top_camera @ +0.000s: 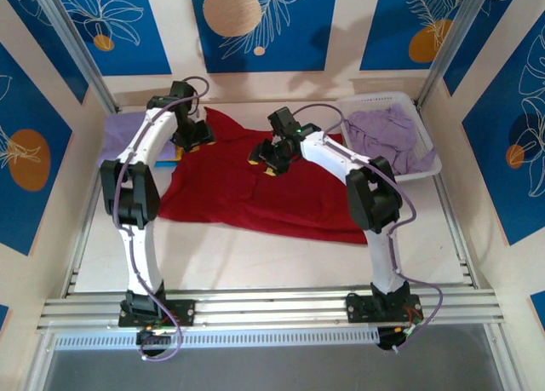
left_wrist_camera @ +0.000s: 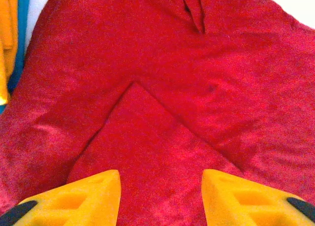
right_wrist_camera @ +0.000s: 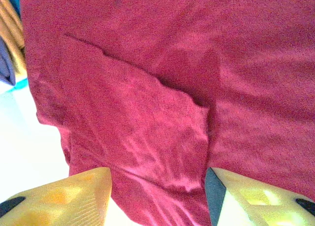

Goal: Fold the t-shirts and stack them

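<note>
Left claw [left_wrist_camera: 160, 186] and right claw [right_wrist_camera: 157, 186] gape empty above the dark red t-shirt [top_camera: 255, 195], 1 flap [right_wrist_camera: 133, 122] apparently folded; bare bench [top_camera: 255, 263] borders its near edge.

dark red t-shirt [top_camera: 255, 195], lavender shirts [top_camera: 385, 135] in white basket [top_camera: 375, 97], yellow left pincer fingers [left_wrist_camera: 88, 199]

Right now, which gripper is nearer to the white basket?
The right. The right gripper hangs over the dark red t-shirt, left of the basket; the left gripper is farther away, at the shirt's opposite side.
</note>
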Controlling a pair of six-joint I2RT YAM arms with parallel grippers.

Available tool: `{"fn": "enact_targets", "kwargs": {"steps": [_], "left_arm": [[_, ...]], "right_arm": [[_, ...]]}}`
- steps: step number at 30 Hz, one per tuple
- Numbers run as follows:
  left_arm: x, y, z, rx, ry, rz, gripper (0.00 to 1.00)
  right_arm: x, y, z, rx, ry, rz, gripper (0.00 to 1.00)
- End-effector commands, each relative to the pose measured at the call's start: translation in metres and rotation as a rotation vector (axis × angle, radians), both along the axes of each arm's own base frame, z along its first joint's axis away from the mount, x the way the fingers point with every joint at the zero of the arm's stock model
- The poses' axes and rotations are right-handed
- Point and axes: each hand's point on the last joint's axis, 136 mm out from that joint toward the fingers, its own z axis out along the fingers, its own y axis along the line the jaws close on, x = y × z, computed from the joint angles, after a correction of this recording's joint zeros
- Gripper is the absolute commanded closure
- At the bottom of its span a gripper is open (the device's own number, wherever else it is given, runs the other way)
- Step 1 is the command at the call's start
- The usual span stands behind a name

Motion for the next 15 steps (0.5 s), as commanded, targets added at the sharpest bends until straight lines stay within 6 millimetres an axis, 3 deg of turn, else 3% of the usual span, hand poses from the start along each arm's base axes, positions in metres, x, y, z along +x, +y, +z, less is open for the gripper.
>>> {"fn": "enact_targets", "kwargs": {"steps": [1,5,9,15], "left_arm": [[-0.022,0.000,0.012,-0.048,0.000,0.001,0.48],[-0.052,0.001,-0.007,-0.070,0.020,0.019,0.45],[-0.084,0.008,-0.037,-0.044,0.079,0.024,0.43],[-0.118,0.018,-0.073,-0.007,0.156,0.024,0.41]], "right_arm": [[-0.027,-0.011,0.028,-0.034,-0.044,0.047,0.45],[-0.057,-0.018,0.025,-0.040,-0.015,0.064,0.45],[-0.089,-0.013,0.012,-0.052,0.016,0.113,0.45],[-0.126,-0.002,-0.029,-0.100,0.091,0.169,0.45]]}}
